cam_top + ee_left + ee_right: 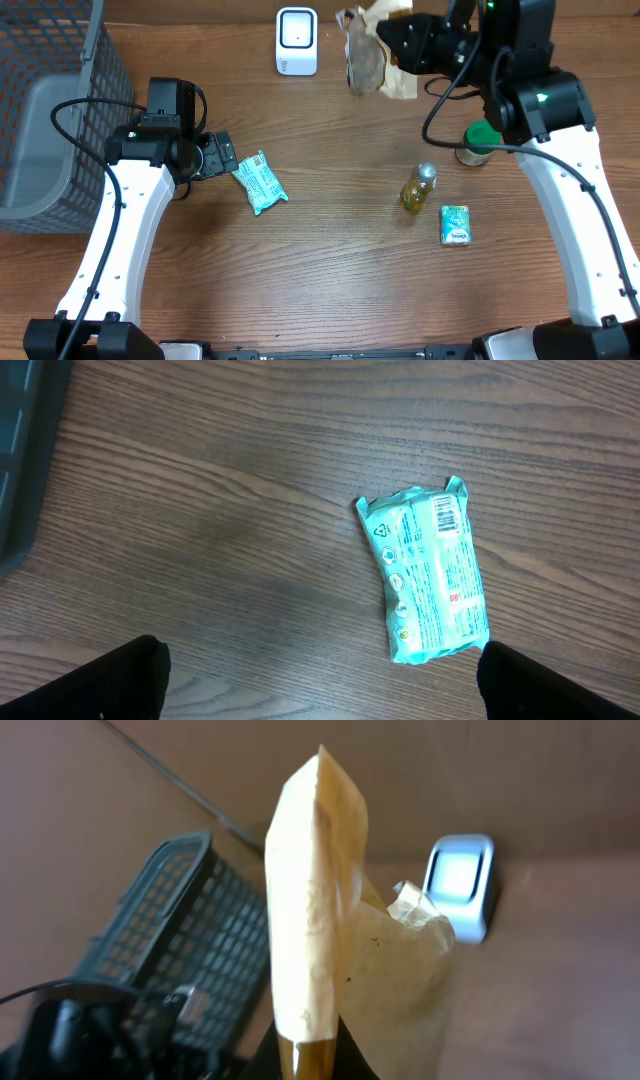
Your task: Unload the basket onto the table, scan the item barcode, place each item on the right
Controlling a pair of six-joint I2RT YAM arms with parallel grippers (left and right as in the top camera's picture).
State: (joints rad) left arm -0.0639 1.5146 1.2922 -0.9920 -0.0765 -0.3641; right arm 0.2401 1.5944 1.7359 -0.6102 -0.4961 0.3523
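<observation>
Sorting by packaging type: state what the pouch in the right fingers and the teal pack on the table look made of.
Held pouch: probably matte tan paper, stiff creases, with a translucent crumpled panel. Teal pack: likely plastic film, faint sheen, crimped end seal.

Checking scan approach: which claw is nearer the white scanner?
Right. The right claw, shut on the tan packet, holds it high above the table, short of the white scanner. The left claw is open and farther off, down by the teal packet.
</observation>
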